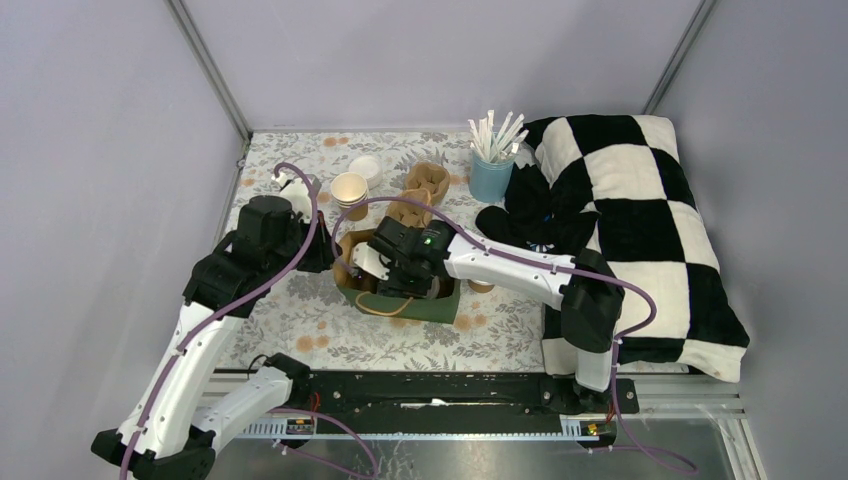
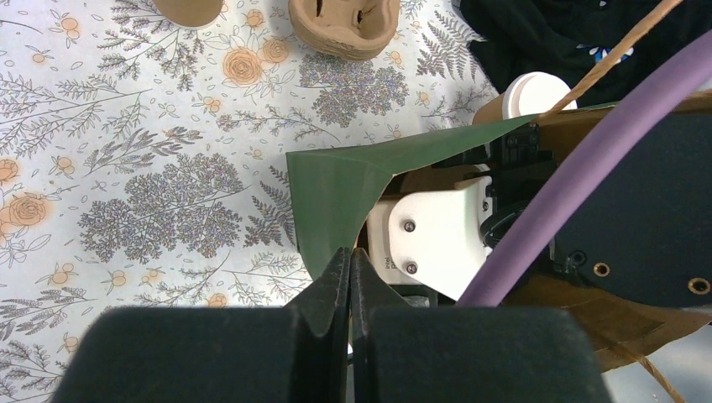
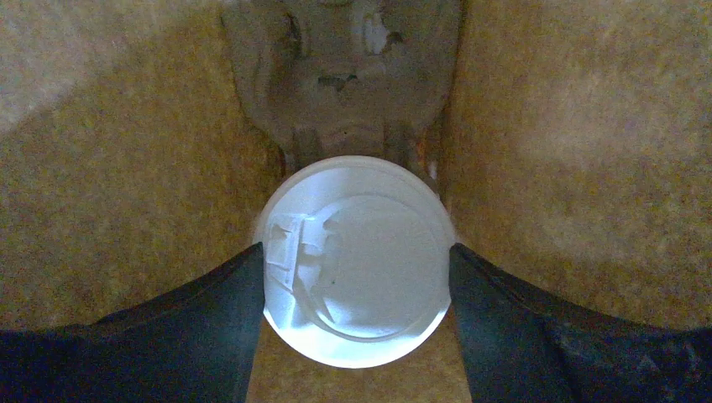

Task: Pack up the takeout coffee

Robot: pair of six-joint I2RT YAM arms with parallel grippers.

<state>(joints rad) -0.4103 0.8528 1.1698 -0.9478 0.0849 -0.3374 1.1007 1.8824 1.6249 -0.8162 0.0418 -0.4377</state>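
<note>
Floral table (image 2: 126, 210): a green paper bag (image 2: 336, 185) is being pinched by the closed left gripper (image 2: 350, 273); inside, a white-lidded cup (image 3: 361, 281), body hidden, is being clasped by the right gripper (image 3: 355, 252).

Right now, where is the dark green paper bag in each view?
Top external: dark green paper bag, centre, under the right arm's white wrist piece.
Left wrist: its green corner, centre, pinched by shut left fingers.
Right wrist: only brown walls, probably its inside, around a round white plastic lid.
Shared landmark: that white wrist piece, top and left wrist only.
</note>
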